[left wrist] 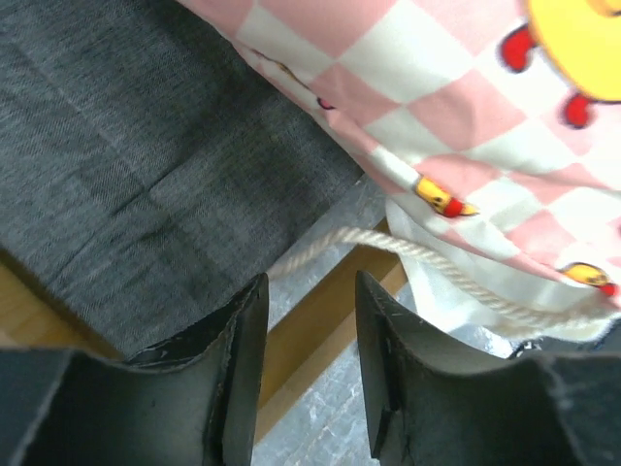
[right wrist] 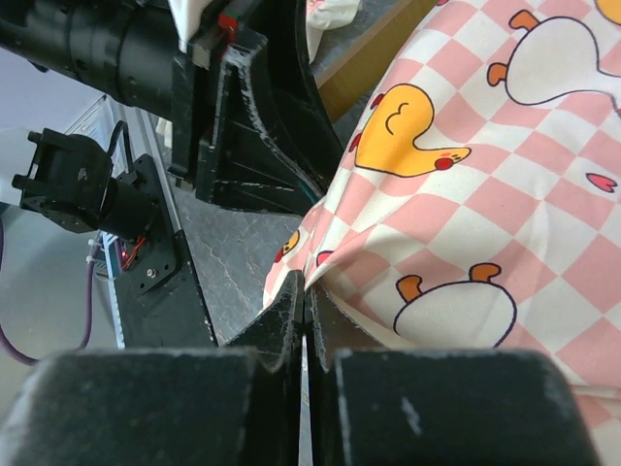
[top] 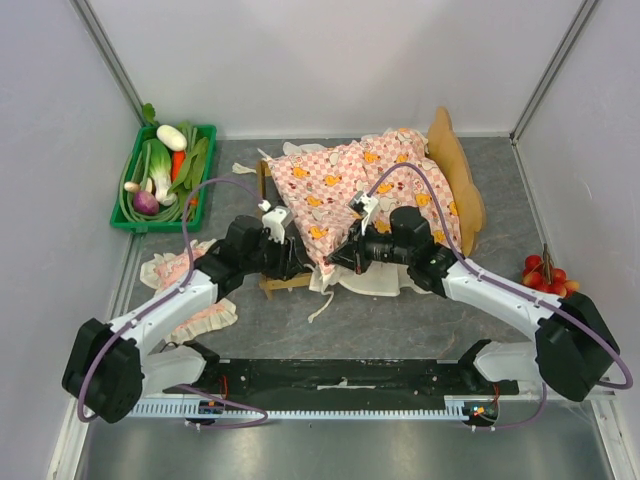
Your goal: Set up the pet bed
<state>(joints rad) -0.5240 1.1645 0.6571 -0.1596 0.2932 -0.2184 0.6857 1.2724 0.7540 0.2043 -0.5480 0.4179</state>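
Observation:
The pet bed (top: pixel 458 185) stands mid-table, its curved light-wood headboard on the right. A pink-checked mattress (top: pixel 350 180) lies crumpled across it and hangs over the near rail. My left gripper (top: pixel 298 258) is open at the bed's near left corner. In the left wrist view its jaws (left wrist: pixel 310 296) stand apart over the wooden rail (left wrist: pixel 325 325), holding nothing, with the dark grey fabric base (left wrist: pixel 146 165) beside them and the mattress (left wrist: pixel 466 116) and its white cord (left wrist: pixel 427 257) ahead. My right gripper (top: pixel 335 258) is shut on the mattress (right wrist: pixel 466 194), pinching its near edge at the fingertips (right wrist: pixel 307 291).
A small pink frilled pillow (top: pixel 190 275) lies on the table under my left arm. A green tray (top: pixel 125 225) of vegetables sits at the back left. Red fruits (top: pixel 548 277) lie at the right edge. White walls close in the table on three sides.

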